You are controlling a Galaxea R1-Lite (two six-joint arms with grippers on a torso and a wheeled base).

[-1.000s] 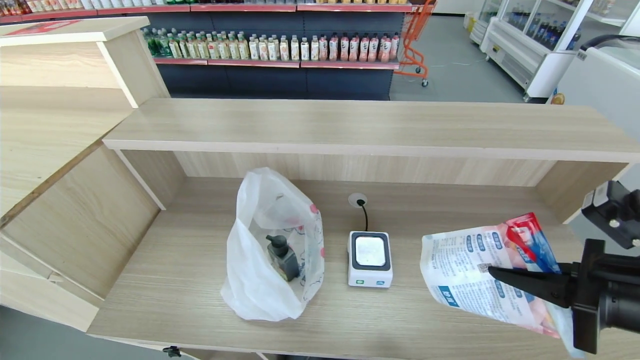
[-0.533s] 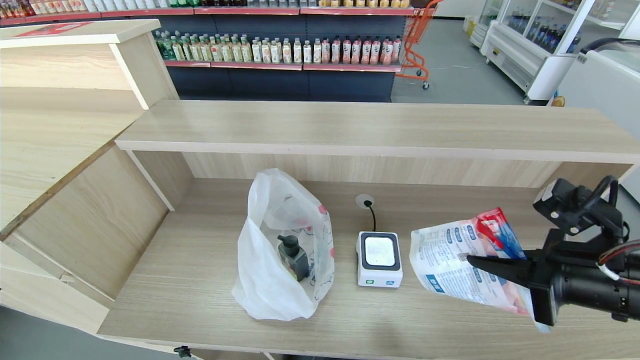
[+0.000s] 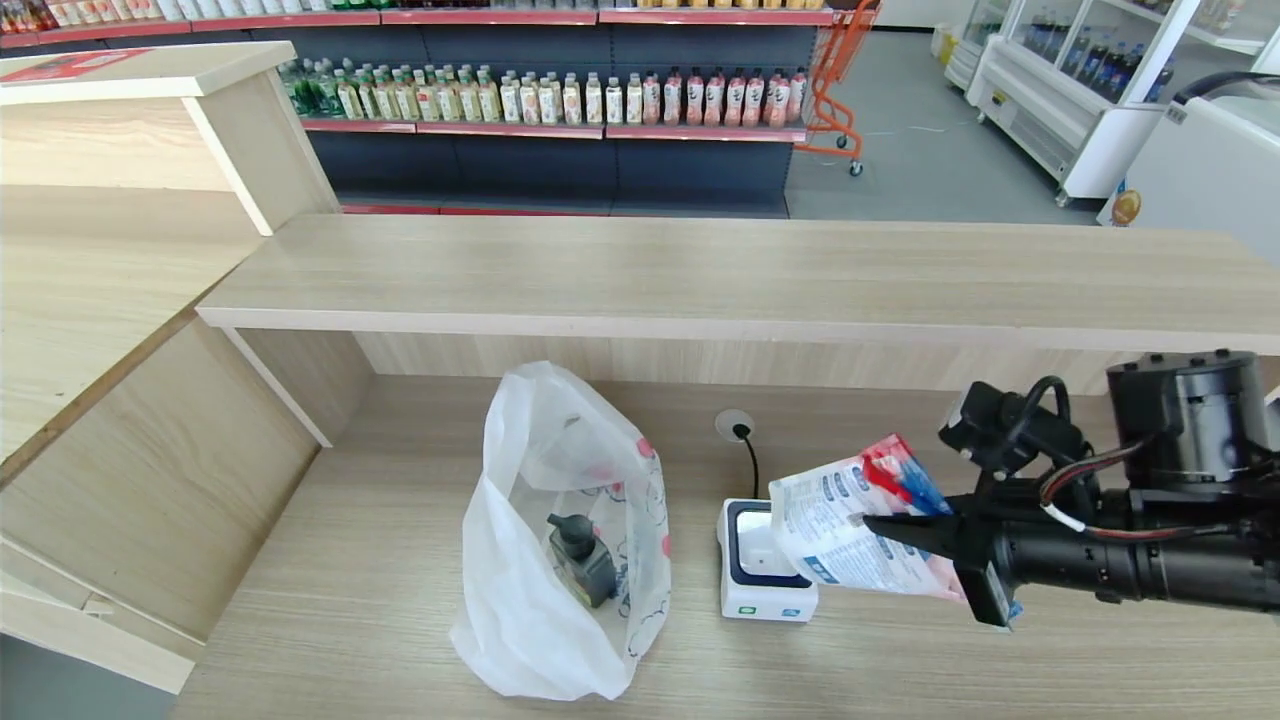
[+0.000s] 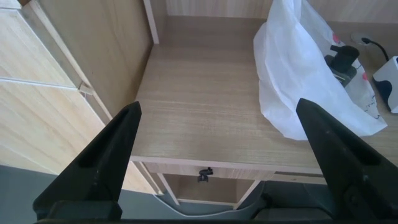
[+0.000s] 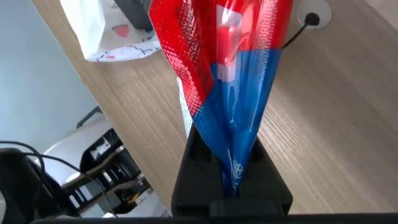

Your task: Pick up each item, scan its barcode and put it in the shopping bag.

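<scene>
The right gripper point(image 3: 905, 530) grips a printed packet point(image 3: 828, 535) just above the barcode scanner point(image 3: 748, 580), hiding the scanner's right half, while the left gripper point(image 4: 217, 106) hangs spread wide over the counter's point(image 3: 350, 600) front left corner, near the shopping bag point(image 3: 525, 620).

Open counter point(image 3: 380, 560) lies between side panel point(image 3: 160, 480) and shopping bag point(image 3: 520, 610); scanner point(image 3: 765, 602) stands just right of it.

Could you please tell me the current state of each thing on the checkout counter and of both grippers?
Shopping bag: open, standing on the counter.
Pump bottle: inside the shopping bag.
Scanner: on the counter, cable attached.
Packet: lifted, held over the scanner.
Right gripper: fingers shut on the packet.
Left gripper: fingers open, empty.
</scene>
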